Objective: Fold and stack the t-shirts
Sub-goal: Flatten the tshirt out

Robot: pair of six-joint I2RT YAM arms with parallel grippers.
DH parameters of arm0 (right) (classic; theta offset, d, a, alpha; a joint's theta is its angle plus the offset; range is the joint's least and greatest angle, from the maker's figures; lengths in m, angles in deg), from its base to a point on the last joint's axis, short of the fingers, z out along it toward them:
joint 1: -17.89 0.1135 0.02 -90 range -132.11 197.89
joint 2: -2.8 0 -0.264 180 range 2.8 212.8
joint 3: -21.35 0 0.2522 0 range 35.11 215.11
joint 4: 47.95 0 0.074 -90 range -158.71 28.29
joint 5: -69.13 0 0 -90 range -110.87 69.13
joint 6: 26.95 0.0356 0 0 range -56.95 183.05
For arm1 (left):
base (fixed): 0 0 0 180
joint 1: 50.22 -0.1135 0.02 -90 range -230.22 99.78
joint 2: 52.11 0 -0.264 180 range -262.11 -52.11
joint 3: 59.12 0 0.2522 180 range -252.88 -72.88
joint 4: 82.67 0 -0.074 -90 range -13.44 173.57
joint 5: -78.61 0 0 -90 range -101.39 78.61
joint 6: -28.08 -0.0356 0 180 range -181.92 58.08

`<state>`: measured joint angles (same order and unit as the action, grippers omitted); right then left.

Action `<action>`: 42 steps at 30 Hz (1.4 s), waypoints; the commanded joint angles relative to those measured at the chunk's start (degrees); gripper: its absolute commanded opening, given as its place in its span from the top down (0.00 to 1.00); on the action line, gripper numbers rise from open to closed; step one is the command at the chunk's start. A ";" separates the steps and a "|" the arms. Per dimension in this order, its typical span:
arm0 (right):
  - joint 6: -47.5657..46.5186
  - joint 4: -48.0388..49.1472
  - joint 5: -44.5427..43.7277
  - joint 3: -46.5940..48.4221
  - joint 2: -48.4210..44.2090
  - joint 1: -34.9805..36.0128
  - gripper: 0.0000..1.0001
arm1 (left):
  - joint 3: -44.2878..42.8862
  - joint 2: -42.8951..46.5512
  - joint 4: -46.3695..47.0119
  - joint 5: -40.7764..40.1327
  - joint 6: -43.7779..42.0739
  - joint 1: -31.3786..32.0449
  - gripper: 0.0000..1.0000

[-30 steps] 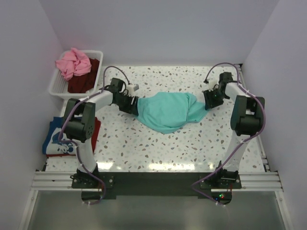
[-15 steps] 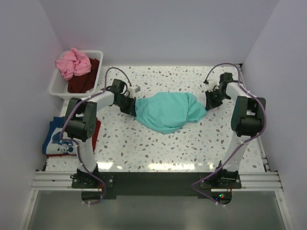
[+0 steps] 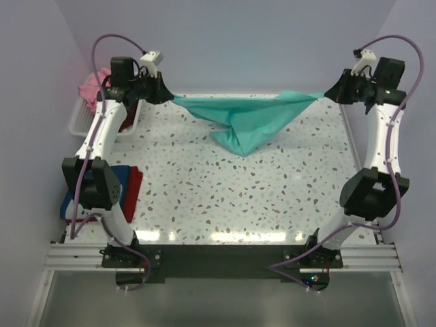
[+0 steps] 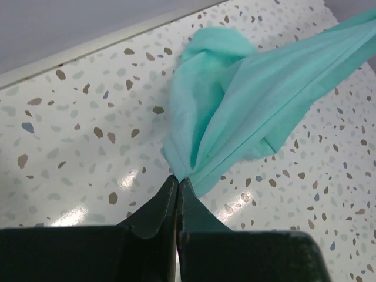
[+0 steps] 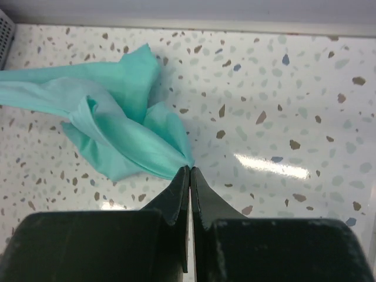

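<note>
1. Teal t-shirt (image 3: 252, 119): hanging stretched between the 2 end effectors over the far half of the speckled tabletop (image 3: 204, 197). Its top edge is pulling into a taut line. The rest is sagging in bunched folds to 1 point near the middle. Whether that point is touching the tabletop cannot be told.
2. Left end effector (image 3: 165, 95): raised at the far left, its jaws pressing together and pinching 1 end of the teal t-shirt.
3. Right end effector (image 3: 329, 92): raised at the far right, its jaws pressing together and pinching the opposite end.
4. White slatted basket (image 3: 78, 122): sitting at the far left corner and carrying a pink t-shirt (image 3: 90, 88), both partly hidden behind the left arm.
5. Blue t-shirt (image 3: 120, 184) and red t-shirt (image 3: 136, 189): lying folded at the tabletop's left edge.
</note>
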<state>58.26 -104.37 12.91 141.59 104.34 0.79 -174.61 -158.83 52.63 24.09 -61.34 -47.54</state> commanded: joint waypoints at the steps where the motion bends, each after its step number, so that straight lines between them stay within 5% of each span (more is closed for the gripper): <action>1: 8.48 4.58 3.92 3.47 -6.86 -1.61 1.00 | -1.72 8.95 2.61 0.47 2.76 0.05 1.00; 10: 14.20 17.77 -4.05 -2.92 -29.51 -6.10 1.00 | 10.85 32.95 11.78 -11.66 3.11 -0.13 1.00; 18: 12.71 20.94 -11.89 -0.66 -35.27 -6.01 1.00 | 7.88 37.64 9.32 -14.39 3.29 -0.13 1.00; 28: 11.91 23.85 -11.72 -2.42 -31.76 -6.01 1.00 | 3.21 28.94 5.45 -9.84 5.13 -0.13 1.00; 34: 18.84 29.37 -11.28 -0.32 -21.31 -6.01 1.00 | 0.93 20.60 16.34 -10.52 9.25 -0.04 1.00; 42: 30.10 25.78 -10.66 29.87 0.66 -5.84 1.00 | -30.61 -2.08 24.06 -10.07 11.46 -0.13 1.00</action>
<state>82.93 -81.18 5.54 159.40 102.90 -4.24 -194.83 -158.65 68.73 17.88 -50.98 -46.69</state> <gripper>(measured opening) 0.010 0.022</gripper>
